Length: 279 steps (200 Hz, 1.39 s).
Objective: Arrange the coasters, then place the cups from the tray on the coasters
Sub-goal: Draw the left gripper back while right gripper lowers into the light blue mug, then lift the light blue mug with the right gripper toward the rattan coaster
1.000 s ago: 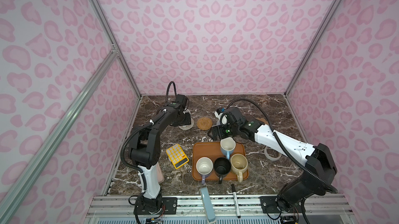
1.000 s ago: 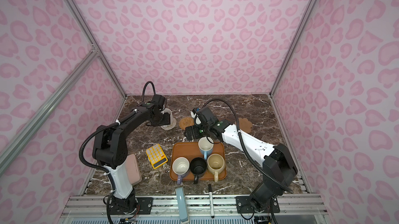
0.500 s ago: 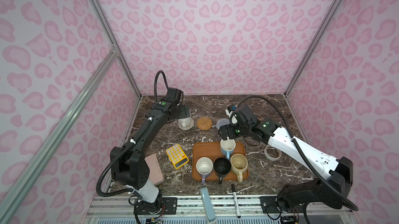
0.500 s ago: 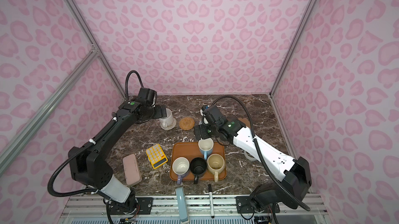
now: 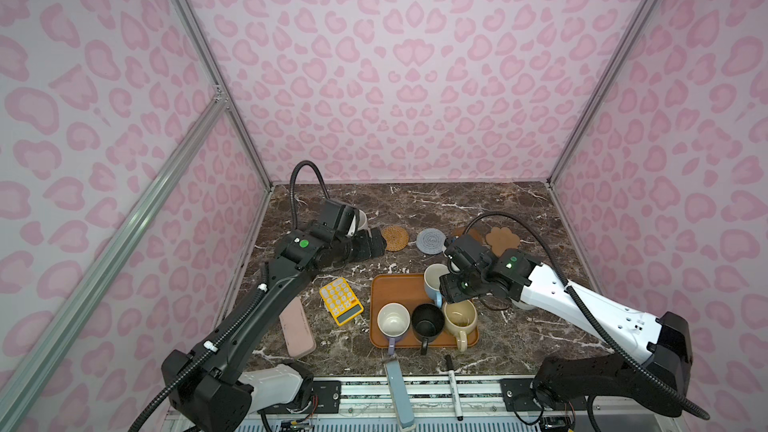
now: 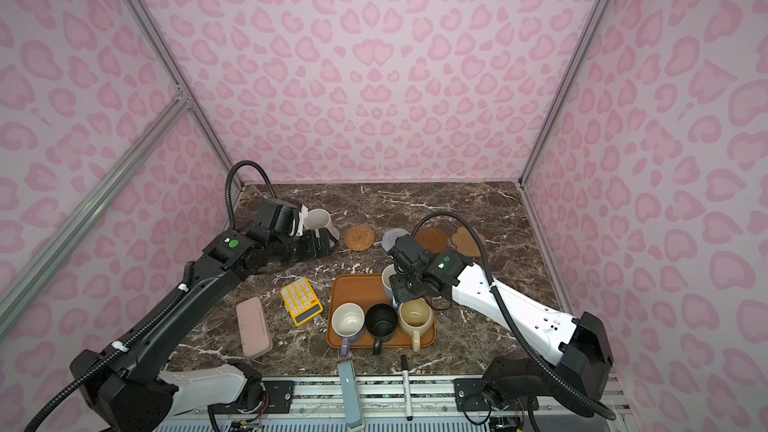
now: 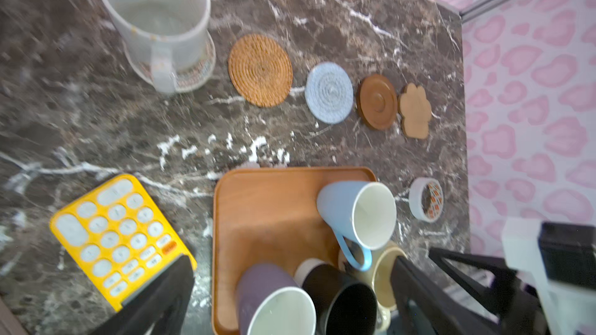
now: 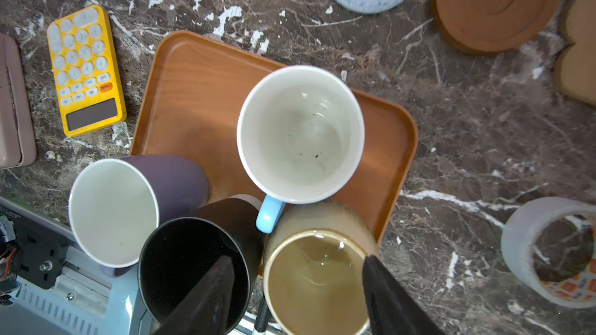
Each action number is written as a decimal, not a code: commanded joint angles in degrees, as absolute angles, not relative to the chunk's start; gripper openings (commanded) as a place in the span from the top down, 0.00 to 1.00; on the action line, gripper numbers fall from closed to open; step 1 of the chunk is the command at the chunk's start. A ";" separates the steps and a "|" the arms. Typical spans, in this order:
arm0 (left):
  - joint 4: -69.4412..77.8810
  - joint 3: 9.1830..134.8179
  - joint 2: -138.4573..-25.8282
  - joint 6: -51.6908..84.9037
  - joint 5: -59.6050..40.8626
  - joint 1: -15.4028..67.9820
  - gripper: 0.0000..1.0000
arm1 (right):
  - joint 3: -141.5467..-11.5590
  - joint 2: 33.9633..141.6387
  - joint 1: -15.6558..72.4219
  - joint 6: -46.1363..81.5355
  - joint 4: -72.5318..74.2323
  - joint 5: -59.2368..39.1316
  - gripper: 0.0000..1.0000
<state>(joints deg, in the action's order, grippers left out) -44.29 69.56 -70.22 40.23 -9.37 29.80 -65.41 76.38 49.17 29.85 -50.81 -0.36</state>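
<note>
Now, left side: left gripper is hanging beside the speckled white mug, fingers standing wide apart, gripping nothing.
Right side: right gripper is hovering over the tray, fingers standing apart above the black mug and cream-yellow mug.
Placed cup: speckled white mug is sitting on the beige woven coaster, far left.
Bare coasters: rattan coaster, grey-blue coaster, brown disc and paw coaster are lying in a row.
Tray load: light blue mug, lavender mug, black mug and cream-yellow mug are standing on it.

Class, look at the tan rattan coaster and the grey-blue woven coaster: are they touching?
Apart. The left wrist view shows a strip of bare marble tabletop between the tan rattan coaster and the grey-blue woven coaster.
</note>
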 commanded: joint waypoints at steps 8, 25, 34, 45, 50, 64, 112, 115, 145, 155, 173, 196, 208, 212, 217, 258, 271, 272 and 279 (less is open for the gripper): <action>-37.37 64.22 -67.73 48.03 -16.30 32.80 0.03 | -64.49 77.91 51.42 33.30 -46.62 -1.61 0.41; -37.01 62.39 -66.98 49.09 -16.08 34.36 0.03 | -64.31 79.25 52.51 33.68 -45.88 -1.20 0.45; -37.09 61.68 -66.57 49.26 -15.82 34.78 0.03 | -63.91 79.85 52.62 34.00 -45.59 -1.08 0.47; -37.24 61.03 -66.12 49.48 -15.31 34.99 0.03 | -63.28 80.52 52.64 34.67 -45.18 -0.60 0.51; -37.35 60.79 -66.02 49.59 -15.15 35.06 0.03 | -63.08 80.74 52.58 34.99 -45.03 -0.38 0.51; -37.33 60.34 -65.74 49.99 -14.94 35.30 0.03 | -62.72 81.48 52.64 35.55 -44.82 0.14 0.55; -34.99 60.46 -66.65 52.06 -15.73 37.45 0.03 | -62.68 84.33 52.39 35.96 -42.08 0.30 0.60; -34.78 60.40 -66.70 52.18 -15.73 37.64 0.03 | -62.71 84.56 52.36 36.04 -42.02 0.32 0.60; -33.82 59.72 -66.65 52.70 -14.82 38.12 0.03 | -62.61 86.04 51.72 36.64 -41.66 0.52 0.63; -33.35 59.30 -66.54 52.89 -14.82 38.23 0.03 | -62.68 86.45 51.68 36.58 -41.57 1.16 0.64; -32.72 58.74 -66.53 53.51 -14.85 38.23 0.03 | -62.55 86.88 51.25 36.51 -41.06 1.84 0.66; -32.48 58.62 -66.67 53.87 -14.82 38.28 0.03 | -62.13 87.42 50.55 36.82 -39.79 1.26 0.68; -32.29 58.54 -66.77 54.16 -14.80 38.41 0.03 | -62.13 87.85 50.48 36.90 -39.21 1.14 0.68; -32.11 58.45 -66.71 54.25 -14.70 38.43 0.03 | -62.08 88.00 50.52 36.91 -39.11 1.20 0.68; -32.00 58.37 -66.71 54.38 -14.68 38.45 0.03 | -62.16 88.27 50.47 36.78 -38.99 1.27 0.69; -28.80 56.37 -65.86 57.08 -15.16 38.61 0.03 | -62.34 89.47 50.45 36.72 -38.08 1.97 0.73; -28.68 55.90 -65.49 57.49 -14.90 38.67 0.03 | -62.35 89.82 50.51 36.70 -37.88 2.39 0.76; -28.75 55.86 -65.48 57.53 -14.92 38.67 0.03 | -62.37 89.91 50.43 36.67 -37.88 2.43 0.76; -28.89 55.73 -65.33 57.55 -14.82 38.66 0.03 | -62.57 90.13 50.53 36.57 -37.97 2.63 0.78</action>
<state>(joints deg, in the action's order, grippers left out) -31.53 56.36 -66.06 55.96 -15.07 38.59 -62.41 89.32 50.52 36.45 -39.27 1.02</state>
